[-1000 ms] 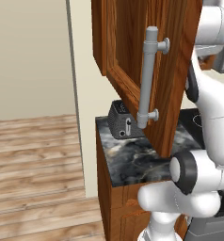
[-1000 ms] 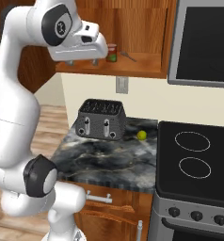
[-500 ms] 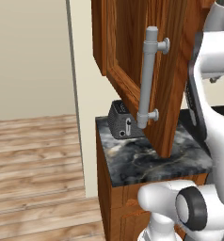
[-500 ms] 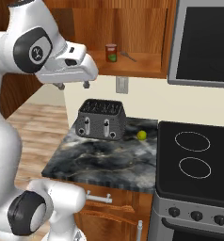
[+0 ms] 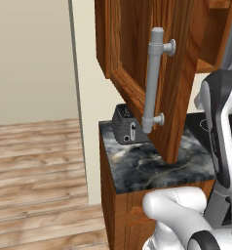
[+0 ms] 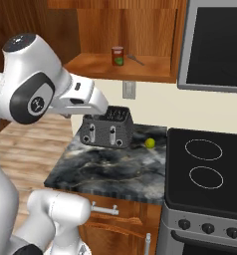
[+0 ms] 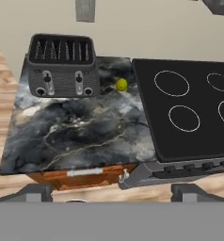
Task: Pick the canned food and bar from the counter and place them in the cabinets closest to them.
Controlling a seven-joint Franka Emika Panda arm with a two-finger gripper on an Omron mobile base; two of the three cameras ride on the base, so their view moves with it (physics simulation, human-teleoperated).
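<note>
The canned food (image 6: 117, 56), a small orange-red cylinder, stands upright on the shelf of the open wall cabinet (image 6: 121, 67). That cabinet's door (image 5: 174, 73) hangs open over the counter (image 5: 152, 168), its grey bar handle (image 5: 153, 80) facing me. My gripper (image 7: 113, 192) is open and holds nothing, its two fingertips (image 7: 36, 190) wide apart. It hangs above and in front of the counter (image 7: 81, 136), looking down on it. In the right base view the white hand (image 6: 85, 100) sits below the shelf, in front of the toaster. The bar is out of view.
A dark toaster (image 6: 106, 128) stands at the back of the counter (image 6: 110, 169), with a small green fruit (image 6: 150, 143) to its right. The black stove top (image 6: 205, 169) adjoins the counter on the right. A small grey utensil (image 6: 135, 60) lies beside the can.
The hand has dropped from shelf height beside the can to the level of the toaster, drawing back from the cabinet. The can stays on the shelf. The gripper stays open.
</note>
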